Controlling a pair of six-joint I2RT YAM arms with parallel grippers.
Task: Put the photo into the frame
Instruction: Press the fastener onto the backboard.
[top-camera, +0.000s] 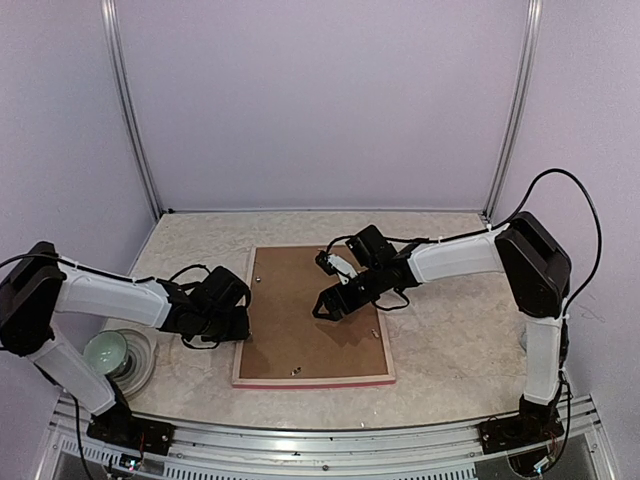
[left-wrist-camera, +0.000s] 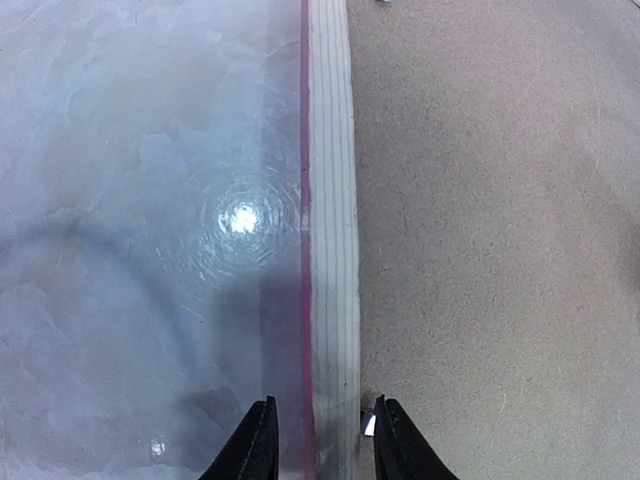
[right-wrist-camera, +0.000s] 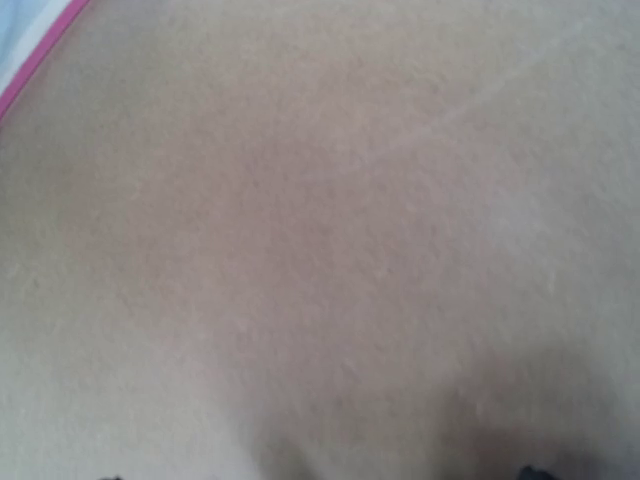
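The marbled desk carries the frame, which lies flat and face down near its middle, with pink-red moulding showing along the near side. The brown backing board fills the frame's back and faces up. The left arm reaches in low from the left, and the right arm stretches across from the right. The left claw sits at the frame's left side. In the left wrist view its fingers straddle the pale ribbed rail, one over the desk and one over the board. They are parted and seem to stand just clear of the rail on each side. The right claw hovers close above the board's upper middle with its jaws spread wide and nothing held. In its own blurred view the tips barely show at the bottom corners. A plate with a pale green bowl on it stands near the desk's left front corner, apart from the frame. Small metal tabs dot the board's edges.
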